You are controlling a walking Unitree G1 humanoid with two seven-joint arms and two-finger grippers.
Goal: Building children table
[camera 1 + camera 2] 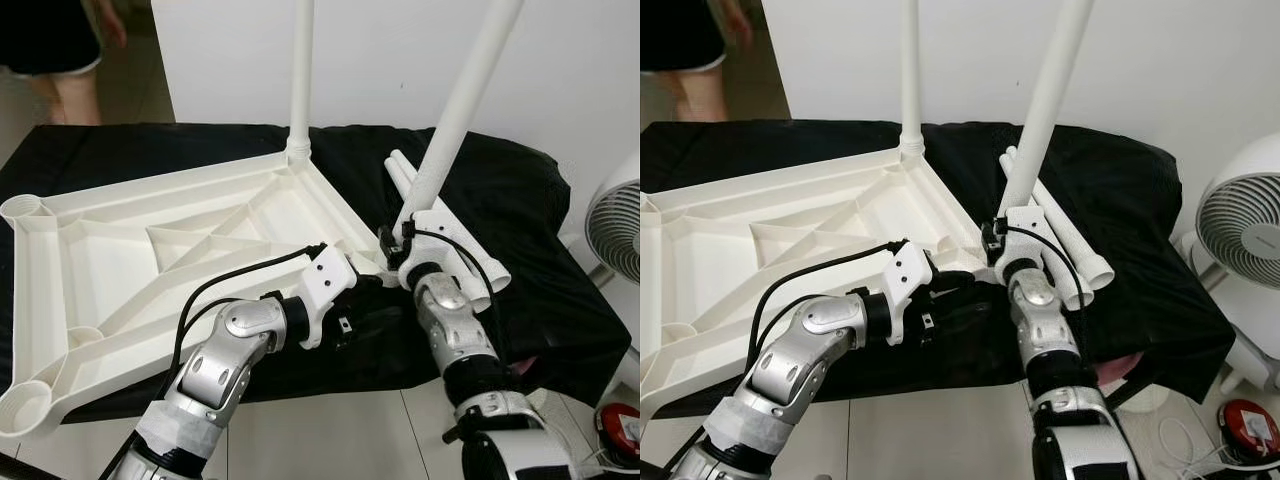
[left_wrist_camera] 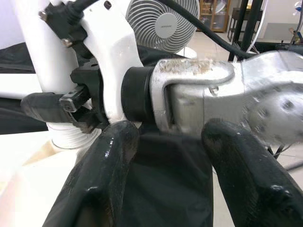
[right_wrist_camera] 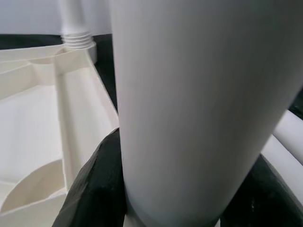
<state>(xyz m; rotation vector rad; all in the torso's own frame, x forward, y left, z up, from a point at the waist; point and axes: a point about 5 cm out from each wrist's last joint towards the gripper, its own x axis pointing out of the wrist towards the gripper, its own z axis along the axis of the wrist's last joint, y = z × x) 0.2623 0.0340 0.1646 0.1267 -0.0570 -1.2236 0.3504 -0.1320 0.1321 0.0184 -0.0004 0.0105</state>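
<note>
Left eye view: second table leg (image 1: 455, 115), tilted, is clenched by right gripper (image 1: 398, 243) at the near-right corner socket of the upturned tabletop (image 1: 130, 260) on black cloth (image 1: 540, 250), left gripper (image 1: 372, 300) spread open alongside; seating and screwing-in judged next.
</note>
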